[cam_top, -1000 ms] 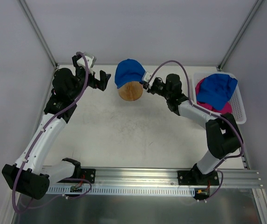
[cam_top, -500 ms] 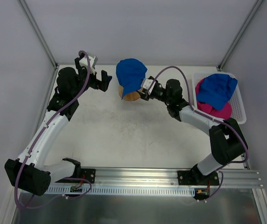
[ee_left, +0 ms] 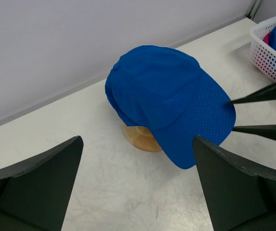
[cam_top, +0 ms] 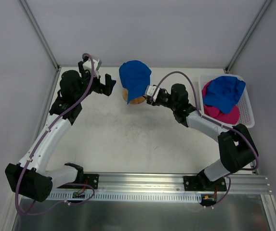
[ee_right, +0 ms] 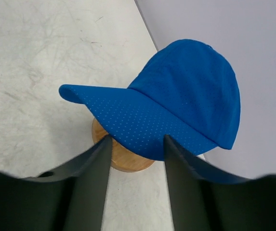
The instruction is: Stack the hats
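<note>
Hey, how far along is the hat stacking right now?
Done: one blue cap sits on the wooden stand. In hand: nothing; the right gripper is open at its brim, the left gripper open nearby. Left: the second blue cap and the pink ones under it lie in the white basket, not yet stacked.

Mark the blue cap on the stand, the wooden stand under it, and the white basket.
blue cap (ee_left: 162,91): left wrist view, on the crown.
wooden stand (ee_right: 125,161): right wrist view, on its front edge below the brim.
white basket (cam_top: 247,105): top view, on its bare right side.
</note>
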Robot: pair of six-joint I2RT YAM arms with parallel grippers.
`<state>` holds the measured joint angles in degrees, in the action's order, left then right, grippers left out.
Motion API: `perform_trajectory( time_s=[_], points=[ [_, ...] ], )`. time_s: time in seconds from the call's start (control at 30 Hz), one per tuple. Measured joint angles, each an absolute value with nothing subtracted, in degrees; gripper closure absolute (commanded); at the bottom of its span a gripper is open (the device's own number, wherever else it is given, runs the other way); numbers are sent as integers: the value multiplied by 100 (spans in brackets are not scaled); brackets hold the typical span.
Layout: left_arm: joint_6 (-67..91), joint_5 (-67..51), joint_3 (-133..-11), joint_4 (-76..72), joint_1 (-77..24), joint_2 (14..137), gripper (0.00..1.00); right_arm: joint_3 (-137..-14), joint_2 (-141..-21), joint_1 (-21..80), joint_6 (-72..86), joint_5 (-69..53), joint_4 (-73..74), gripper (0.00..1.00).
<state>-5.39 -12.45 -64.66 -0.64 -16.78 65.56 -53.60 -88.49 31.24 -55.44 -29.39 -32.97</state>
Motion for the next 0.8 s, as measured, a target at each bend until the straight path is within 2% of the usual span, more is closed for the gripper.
perform_trajectory(
  time_s=[0.03,0.1,0.13,0.23,0.4,0.47,0.5,0.53,0.57,0.8],
  points=[
    [-534,-1245,-6466,-47,-1678,6556,1,-5354,-8820,3124,-5566,-2950,-3205,73],
    [-528,-1245,-6466,-51,-1678,6556,1,-5354,-8796,3124,-5616,-2969,-3096,81],
    [-526,-1245,-6466,-49,-1678,6556,1,-5354,-8792,3124,-5625,-2978,-3041,90],
    [-526,-1245,-6466,-47,-1678,6556,1,-5356,-8792,3124,-5618,-2967,-2902,100],
    [-528,-1245,-6464,-40,-1640,6556,1,-5439,-8796,3122,-5470,-2856,-2803,100],
    [-530,-1245,-6464,-30,-1638,6556,1,-5457,-8796,3122,-5400,-2821,-2797,94],
    [-530,-1245,-6464,-16,-1638,6556,1,-5459,-8799,3122,-5376,-2808,-2797,87],
    [-528,-1245,-6464,-8,-1638,6556,1,-5459,-8799,3122,-5349,-2803,-2792,64],
    [-528,-1245,-6464,-8,-1638,6556,1,-5459,-8799,3122,-5301,-2810,-2773,56],
    [-528,-1245,-6407,-8,-1638,6556,1,-5443,-8799,3129,-5339,-2836,-2709,41]
  ],
)
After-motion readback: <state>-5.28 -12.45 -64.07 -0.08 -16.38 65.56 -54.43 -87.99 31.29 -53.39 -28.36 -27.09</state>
